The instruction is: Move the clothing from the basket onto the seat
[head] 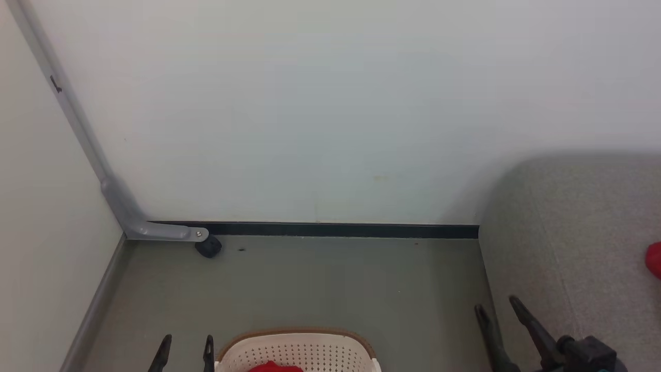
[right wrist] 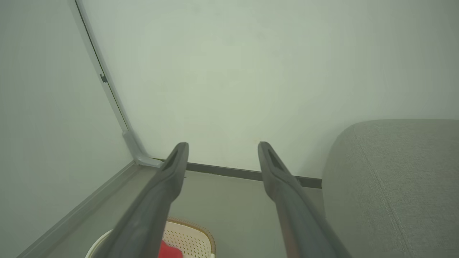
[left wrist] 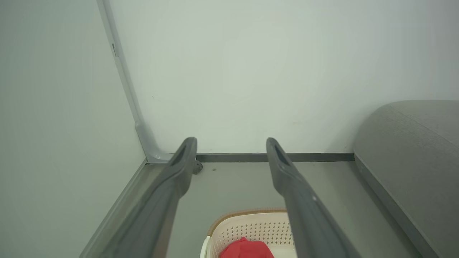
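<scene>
The cream-white basket (head: pixel 297 352) with a brown rim stands on the floor at the bottom of the head view, red clothing (head: pixel 273 367) bunched inside it. The same basket (left wrist: pixel 251 229) and clothing (left wrist: pixel 247 249) lie below my left fingers in the left wrist view. Another piece of red clothing (head: pixel 654 260) lies on the grey-green seat (head: pixel 573 243) at the right edge. My left gripper (head: pixel 187 345) is open just left of the basket. My right gripper (head: pixel 497 304) is open at the seat's front-left edge. Both hold nothing.
A pale wall with a dark baseboard (head: pixel 335 229) closes off the back. A grey metal post (head: pixel 77 124) runs down the left corner to a foot with a black caster (head: pixel 208 246). Grey-green floor (head: pixel 335 284) lies between basket, wall and seat.
</scene>
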Controlling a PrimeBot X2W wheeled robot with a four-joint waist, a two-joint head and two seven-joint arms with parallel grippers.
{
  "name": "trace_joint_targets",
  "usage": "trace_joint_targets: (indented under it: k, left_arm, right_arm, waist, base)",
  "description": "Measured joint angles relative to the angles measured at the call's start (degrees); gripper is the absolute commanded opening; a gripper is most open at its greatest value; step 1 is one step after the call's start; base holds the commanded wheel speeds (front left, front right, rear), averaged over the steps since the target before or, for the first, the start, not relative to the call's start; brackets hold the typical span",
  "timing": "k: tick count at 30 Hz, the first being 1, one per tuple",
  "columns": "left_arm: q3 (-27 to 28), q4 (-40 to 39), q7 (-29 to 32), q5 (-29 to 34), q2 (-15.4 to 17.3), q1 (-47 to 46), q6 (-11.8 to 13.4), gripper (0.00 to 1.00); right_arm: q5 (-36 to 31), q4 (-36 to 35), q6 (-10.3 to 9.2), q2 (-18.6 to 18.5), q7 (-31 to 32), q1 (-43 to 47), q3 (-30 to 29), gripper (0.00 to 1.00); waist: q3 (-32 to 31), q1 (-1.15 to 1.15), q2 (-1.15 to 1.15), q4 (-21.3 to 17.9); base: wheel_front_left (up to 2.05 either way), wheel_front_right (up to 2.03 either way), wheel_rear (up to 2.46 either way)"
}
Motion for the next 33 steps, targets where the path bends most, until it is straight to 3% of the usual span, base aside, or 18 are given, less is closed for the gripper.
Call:
trace_joint_targets:
  k: [13,33]
  left_arm:
    - [0.3,-0.2,0.0,0.6,-0.3,2.3,0.8,1.00]
    - [-0.3,-1.7,0.0,1.1,-0.7,2.6,0.1,1.00]
  right_arm:
    - [0.0,-0.9,-3.87,1.1,0.0,6.1,-3.9,1.00]
    - [-1.9,-2.7,-3.83,3.1,0.0,5.3,-5.5,1.00]
  waist:
    - [-0.7,0.00,0.01,0.5]
    - [0.0,0.00,0.01,0.1]
  base:
    - [0.00,0.00,0.00]
    - [0.00,0.00,0.00]
